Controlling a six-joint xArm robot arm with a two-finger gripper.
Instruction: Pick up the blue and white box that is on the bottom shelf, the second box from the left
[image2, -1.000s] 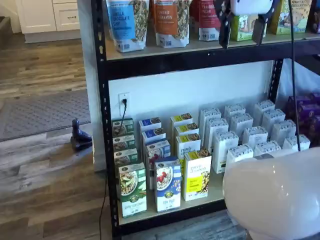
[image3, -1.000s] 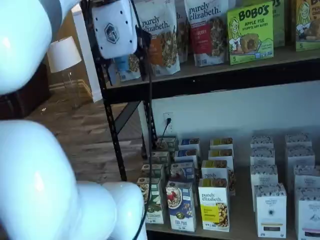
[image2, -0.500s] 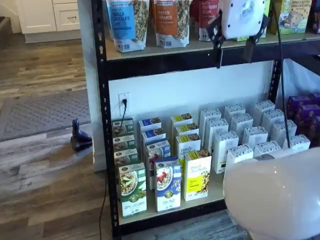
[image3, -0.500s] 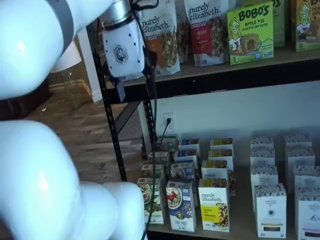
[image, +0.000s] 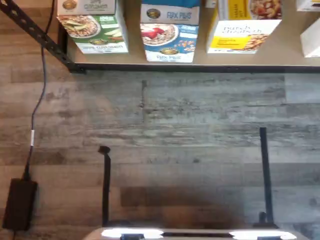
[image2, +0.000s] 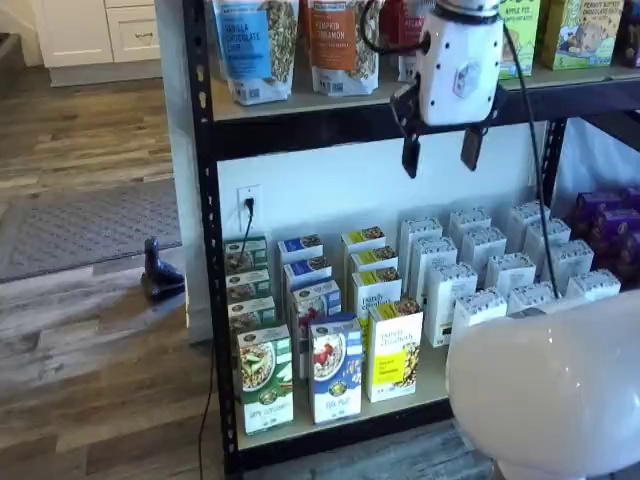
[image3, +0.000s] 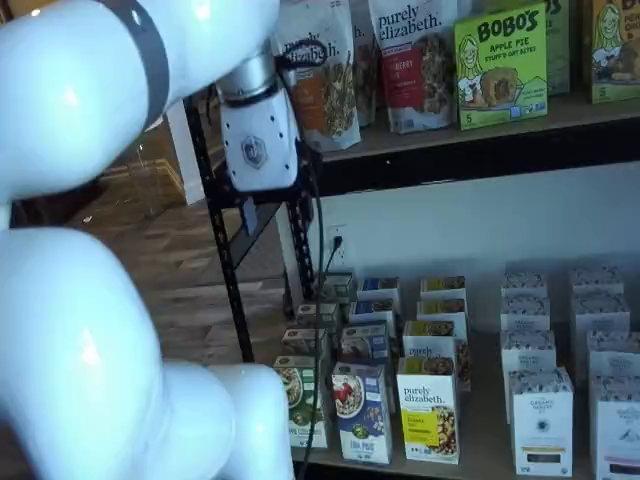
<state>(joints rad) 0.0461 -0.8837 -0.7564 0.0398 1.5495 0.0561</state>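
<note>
The blue and white box (image2: 335, 368) stands at the front of the bottom shelf (image2: 432, 383), between a green-and-white box (image2: 265, 378) and a yellow box (image2: 394, 350). It shows a bowl with red berries. It also shows in a shelf view (image3: 362, 410) and in the wrist view (image: 170, 31). My gripper (image2: 440, 152) hangs in front of the upper shelf's rail, well above the box and to its right. Its two black fingers stand apart with a plain gap and hold nothing. It also shows in a shelf view (image3: 275, 205).
Rows of white boxes (image2: 490, 270) and purple boxes (image2: 610, 220) fill the shelf to the right. Granola bags (image2: 340, 40) stand on the upper shelf. A cable and power adapter (image: 20, 202) lie on the wooden floor. My arm's white body (image2: 550, 390) blocks the lower right.
My gripper has come down from the upper shelf's level to just below its rail, and drifted left in one shelf view. The boxes have not moved.
</note>
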